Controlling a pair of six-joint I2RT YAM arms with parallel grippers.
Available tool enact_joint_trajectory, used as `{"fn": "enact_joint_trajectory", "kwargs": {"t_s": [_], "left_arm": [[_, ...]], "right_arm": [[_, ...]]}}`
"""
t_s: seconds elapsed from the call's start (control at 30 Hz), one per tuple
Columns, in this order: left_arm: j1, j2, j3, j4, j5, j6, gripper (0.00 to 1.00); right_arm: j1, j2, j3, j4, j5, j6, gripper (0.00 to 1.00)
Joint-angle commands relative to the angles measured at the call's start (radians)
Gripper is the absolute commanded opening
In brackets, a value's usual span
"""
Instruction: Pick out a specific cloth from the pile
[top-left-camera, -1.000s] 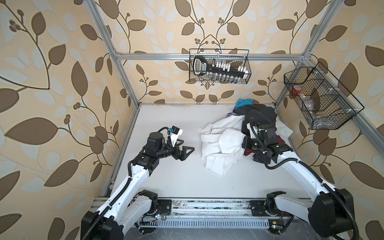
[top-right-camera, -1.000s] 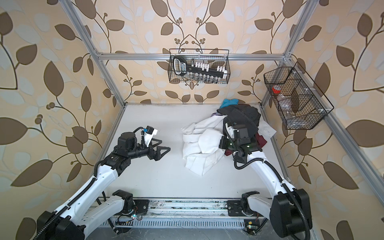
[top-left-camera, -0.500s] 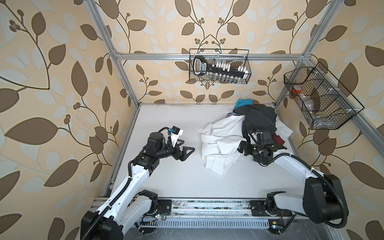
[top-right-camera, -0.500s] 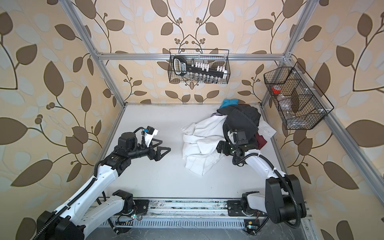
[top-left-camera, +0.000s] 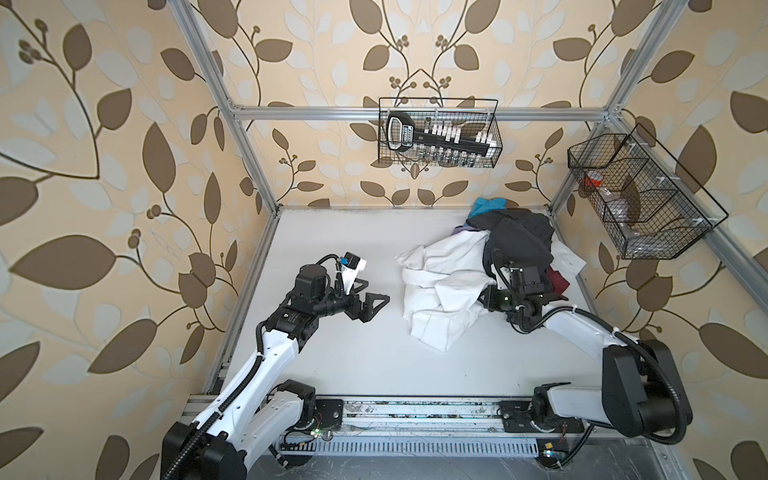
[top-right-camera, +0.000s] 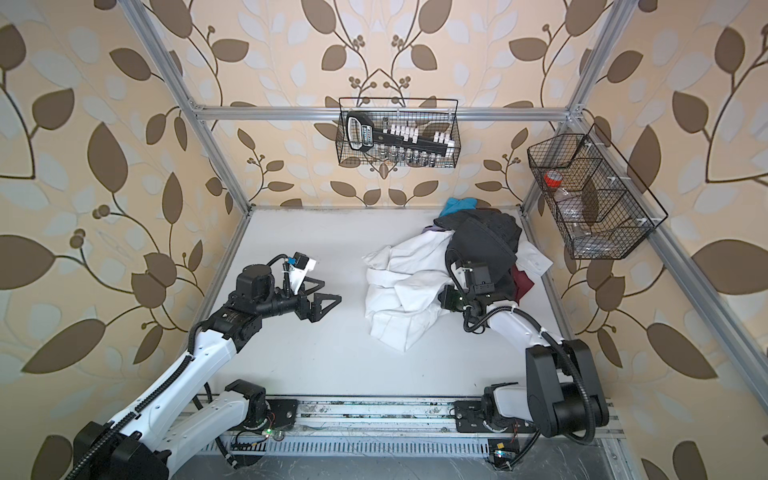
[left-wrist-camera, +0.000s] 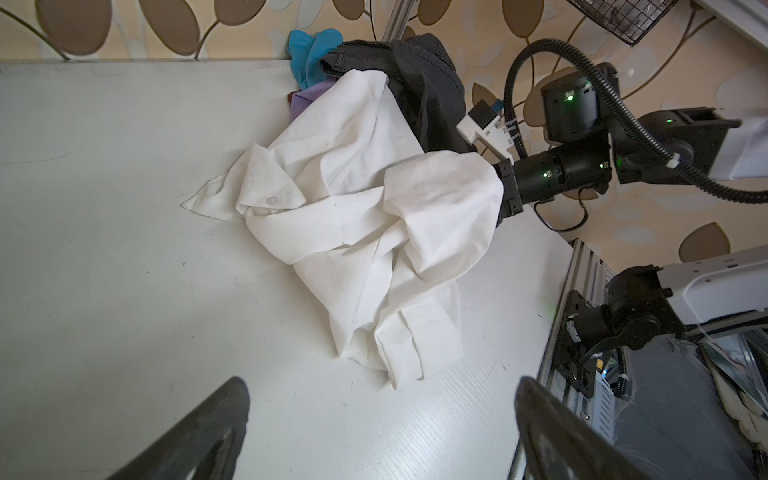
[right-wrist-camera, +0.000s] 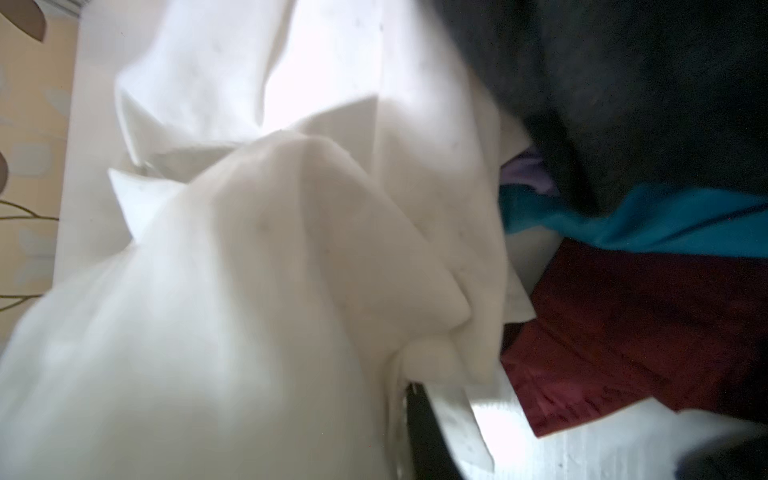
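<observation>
Where the pile (top-right-camera: 486, 232) crowds the 1 o'clock corner of the table (top-left-camera: 332, 365), the holdings are these.

**Item 1, the cloth (top-left-camera: 440, 286).** White button-up shirt, thin weave. The body spills from the heap toward 7 o'clock. A white cuff shows at the heap's 3 o'clock edge, so part of it likely runs under the dark grey garment (top-left-camera: 519, 237).

**Item 2, right gripper (top-left-camera: 484, 296).** Buried beneath a white fold at the shirt's 3 o'clock side, jaws closed. In the right wrist view the fabric bunches against one dark finger (right-wrist-camera: 419, 419), so the hold is judged to be on the cloth.

**Item 3, left gripper (top-left-camera: 372, 293).** At the shirt's 9 o'clock and well apart from it, jaws wide, holding nothing.

**Hazards, judged:**
- The dark grey garment rests on the shirt, so a pull toward 7 o'clock could drag it along, and the maroon piece (top-left-camera: 557, 280) with it.
- A trapped sleeve could tighten and slip the thin fabric out of a shallow pinch.
- The fold draped over the gripper hides the pinch in both top views and fills most of the right wrist view, so a lost grip may go unnoticed.
- The lilac layer (left-wrist-camera: 309, 93) touches the shirt at 12 o'clock and may snag.
</observation>
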Motion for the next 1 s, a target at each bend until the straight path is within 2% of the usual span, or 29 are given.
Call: {"fn": "enact_joint_trajectory", "kwargs": {"t_s": [0.0, 0.23, 0.57, 0.97], "left_arm": [[-0.007, -0.002, 0.001, 0.01, -0.001, 0.028, 0.99], [-0.007, -0.002, 0.001, 0.01, 0.0, 0.029, 0.99], [-0.006, -0.009, -0.002, 0.014, 0.0, 0.029, 0.99], [-0.007, -0.016, -0.011, 0.017, -0.033, 0.038, 0.99]], "right_arm": [[0.002, -0.058, 0.004, 0.013, 0.019, 0.007, 0.0], [0.07, -0.168, 0.184, -0.092, 0.088, -0.004, 0.0], [0.198, -0.174, 0.534, -0.045, 0.129, -0.035, 0.0], [0.224, -0.021, 0.928, 0.109, -0.01, -0.055, 0.0]]}}
